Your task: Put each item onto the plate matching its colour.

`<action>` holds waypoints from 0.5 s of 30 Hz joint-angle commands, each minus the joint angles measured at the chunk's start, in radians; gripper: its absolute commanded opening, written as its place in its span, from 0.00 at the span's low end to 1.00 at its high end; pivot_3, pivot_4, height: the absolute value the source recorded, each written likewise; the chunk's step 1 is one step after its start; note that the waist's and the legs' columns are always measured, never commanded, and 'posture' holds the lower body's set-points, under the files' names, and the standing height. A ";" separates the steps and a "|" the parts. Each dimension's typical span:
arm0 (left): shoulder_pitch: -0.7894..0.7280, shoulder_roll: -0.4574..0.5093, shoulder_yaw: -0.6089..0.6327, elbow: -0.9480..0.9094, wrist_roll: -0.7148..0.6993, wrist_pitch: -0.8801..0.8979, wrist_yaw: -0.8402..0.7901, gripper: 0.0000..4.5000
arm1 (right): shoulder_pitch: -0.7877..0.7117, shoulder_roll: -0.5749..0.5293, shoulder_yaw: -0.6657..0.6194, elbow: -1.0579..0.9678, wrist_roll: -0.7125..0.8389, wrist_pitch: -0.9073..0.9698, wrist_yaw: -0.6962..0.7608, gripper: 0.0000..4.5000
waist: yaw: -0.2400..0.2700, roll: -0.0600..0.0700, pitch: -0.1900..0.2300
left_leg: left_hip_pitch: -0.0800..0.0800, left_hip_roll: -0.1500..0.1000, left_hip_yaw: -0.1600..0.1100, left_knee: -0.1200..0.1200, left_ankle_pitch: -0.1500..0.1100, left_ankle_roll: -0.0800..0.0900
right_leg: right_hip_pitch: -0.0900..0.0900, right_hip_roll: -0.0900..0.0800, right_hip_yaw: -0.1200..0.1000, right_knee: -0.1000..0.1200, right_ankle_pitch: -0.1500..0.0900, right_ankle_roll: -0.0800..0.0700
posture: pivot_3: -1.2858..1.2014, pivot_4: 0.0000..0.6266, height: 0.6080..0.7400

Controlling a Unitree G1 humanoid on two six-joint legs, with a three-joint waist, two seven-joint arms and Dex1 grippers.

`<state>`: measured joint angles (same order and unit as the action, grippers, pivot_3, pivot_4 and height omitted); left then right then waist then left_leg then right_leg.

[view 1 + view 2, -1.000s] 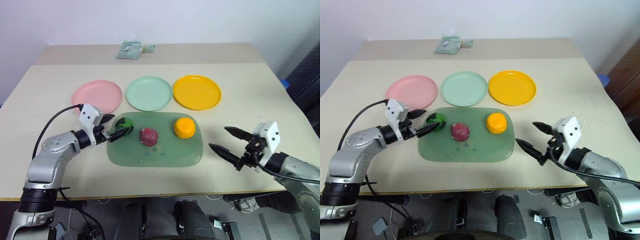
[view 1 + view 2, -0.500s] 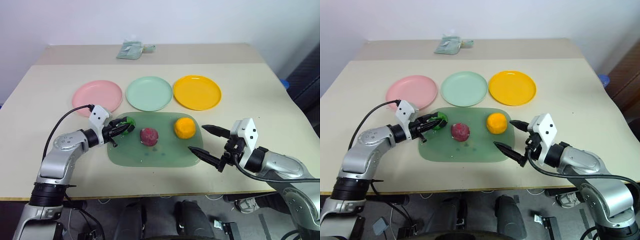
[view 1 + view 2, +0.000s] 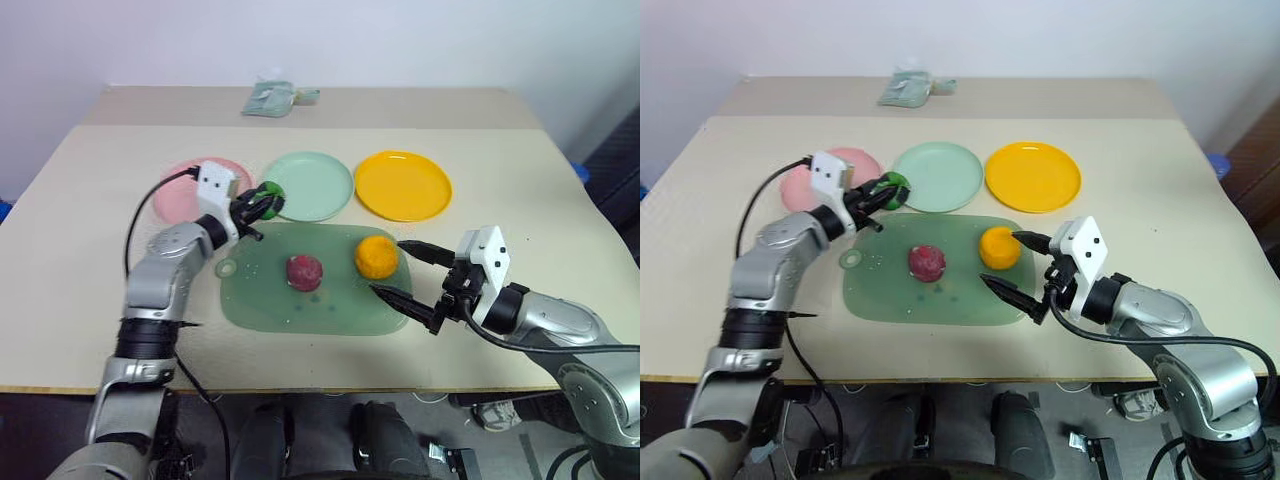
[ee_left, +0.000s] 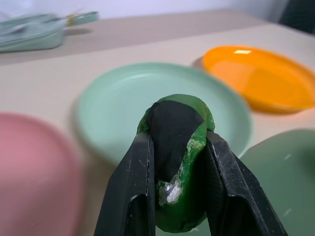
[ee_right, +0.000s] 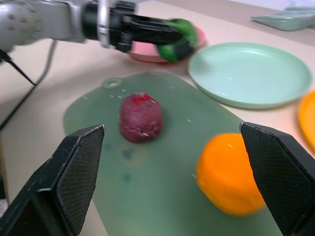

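Note:
My left gripper point(image 3: 262, 203) is shut on the green item with a black patch point(image 4: 177, 147) and holds it in the air by the near-left rim of the mint green plate point(image 3: 312, 185). The pink plate point(image 3: 185, 195) lies to its left, partly behind that gripper. The yellow-orange plate point(image 3: 403, 185) lies to the right. The dark red item point(image 3: 303, 271) and the orange item point(image 3: 375, 257) rest on the translucent green board point(image 3: 300, 310). My right gripper point(image 3: 388, 267) is open, its fingertips on either side of the orange item without touching it.
A pale green-white packet point(image 3: 272, 97) lies at the far side of the table. The board's ring tab point(image 3: 227, 268) points to the left, below my left arm. Bare tabletop stretches to the right of the plates and the board.
My left gripper shut on the green item and lifted it off the board, away from me toward the mint green plate. My right gripper moved left up to the orange item, still open.

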<state>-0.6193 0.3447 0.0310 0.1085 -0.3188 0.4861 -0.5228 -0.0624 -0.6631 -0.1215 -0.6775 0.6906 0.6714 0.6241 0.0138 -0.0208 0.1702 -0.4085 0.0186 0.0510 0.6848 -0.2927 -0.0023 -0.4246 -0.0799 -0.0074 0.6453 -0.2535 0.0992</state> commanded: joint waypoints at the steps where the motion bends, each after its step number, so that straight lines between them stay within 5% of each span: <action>1: -0.024 0.003 0.010 -0.020 0.005 -0.016 0.001 0.18 | -0.006 0.004 -0.009 -0.015 0.009 -0.011 -0.004 1.00 | -0.006 0.000 0.000 | 0.000 0.000 0.000 0.000 0.000 0.000 | 0.000 0.000 0.000 0.000 0.000 0.000 | 0.52 0.24 0.95; 15: -0.025 0.003 0.010 -0.019 0.006 -0.015 0.001 0.18 | -0.006 0.004 -0.009 -0.015 0.009 -0.011 -0.004 1.00 | -0.002 0.000 0.000 | 0.000 0.000 0.000 0.000 0.000 0.000 | 0.000 0.000 0.000 0.001 0.000 0.000 | 0.52 0.24 0.95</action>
<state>-0.6355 0.3443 0.0267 0.1087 -0.3143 0.4858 -0.5211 -0.0611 -0.6627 -0.1213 -0.6762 0.6904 0.6714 0.6231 0.0119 -0.0206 0.1701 -0.4081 0.0183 0.0505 0.6846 -0.2927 -0.0022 -0.4246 -0.0802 -0.0071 0.6459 -0.2537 0.0995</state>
